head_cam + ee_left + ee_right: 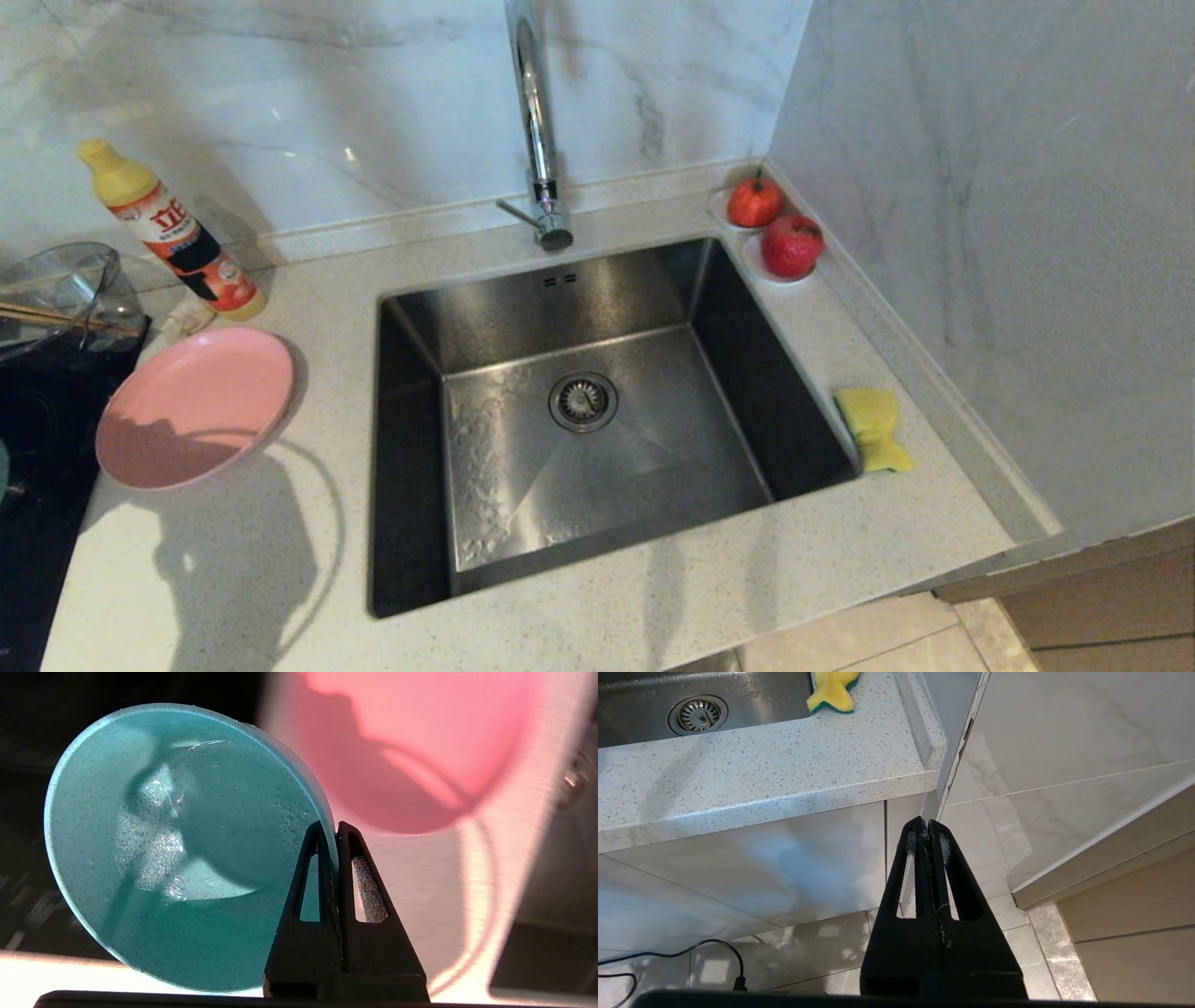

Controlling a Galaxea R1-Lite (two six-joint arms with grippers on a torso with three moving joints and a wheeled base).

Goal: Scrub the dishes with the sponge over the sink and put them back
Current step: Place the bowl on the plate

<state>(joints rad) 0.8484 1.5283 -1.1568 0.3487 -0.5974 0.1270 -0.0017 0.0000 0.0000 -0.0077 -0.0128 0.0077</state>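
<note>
Left gripper (331, 828) jaws pinching teal bowl (177, 844) rim, bowl body beside them; right gripper (928, 826) jaws pressed together.

Brushed stainless-steel sink (597, 439) at center frame, under a polished chrome tap (534, 112). Pale speckled stone surface (653, 607), glossy marble-look wall behind. Matte pink plate (191, 406), left. Speckled teal bowl (177, 849), wet and glossy. Porous yellow foam sponge (873, 427), right.
</note>
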